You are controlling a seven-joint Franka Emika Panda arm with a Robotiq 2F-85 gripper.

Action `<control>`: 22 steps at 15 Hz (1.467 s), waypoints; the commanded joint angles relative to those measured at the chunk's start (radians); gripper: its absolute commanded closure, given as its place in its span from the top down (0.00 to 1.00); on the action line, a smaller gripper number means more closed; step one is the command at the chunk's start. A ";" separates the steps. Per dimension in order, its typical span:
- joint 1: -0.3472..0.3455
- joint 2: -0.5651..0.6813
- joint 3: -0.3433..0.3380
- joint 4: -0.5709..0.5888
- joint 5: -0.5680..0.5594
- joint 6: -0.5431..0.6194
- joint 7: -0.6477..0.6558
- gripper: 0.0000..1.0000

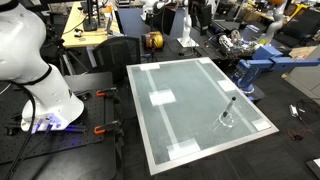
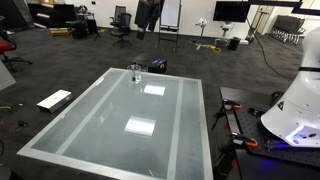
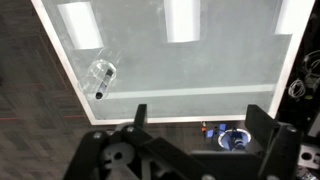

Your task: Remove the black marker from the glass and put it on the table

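A clear glass (image 1: 227, 121) stands near one corner of the glass-topped table (image 1: 190, 100), with the black marker (image 1: 231, 105) leaning inside it. Both also show in an exterior view, the glass (image 2: 135, 74) at the table's far end. In the wrist view the glass (image 3: 103, 72) and the marker (image 3: 100, 92) are at the upper left, seen from high above. My gripper (image 3: 200, 118) is open and empty, high over the table edge and far from the glass. The gripper itself shows at the top of both exterior views.
The robot's white base (image 1: 45, 95) stands on a black stand beside the table; it also shows in an exterior view (image 2: 297, 115). Bright light reflections lie on the tabletop (image 3: 180, 20). Desks, chairs and equipment (image 1: 250, 50) surround the table.
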 commanded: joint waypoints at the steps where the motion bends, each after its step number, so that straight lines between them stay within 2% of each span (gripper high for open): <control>1: -0.042 0.064 0.001 -0.014 -0.207 0.166 0.226 1.00; 3: -0.059 0.104 -0.013 -0.002 -0.388 0.221 0.398 1.00; 6: -0.059 0.156 -0.056 0.044 -0.635 0.211 0.656 1.00; 10: -0.034 0.219 -0.087 0.103 -0.879 0.170 0.984 1.00; 12: -0.021 0.248 -0.088 0.115 -0.964 0.148 1.128 1.00; 15: -0.005 0.282 -0.080 0.125 -0.996 0.125 1.226 1.00; 17: -0.014 0.267 -0.083 0.095 -0.969 0.163 1.183 1.00; 22: -0.006 0.283 -0.082 0.104 -0.969 0.162 1.194 1.00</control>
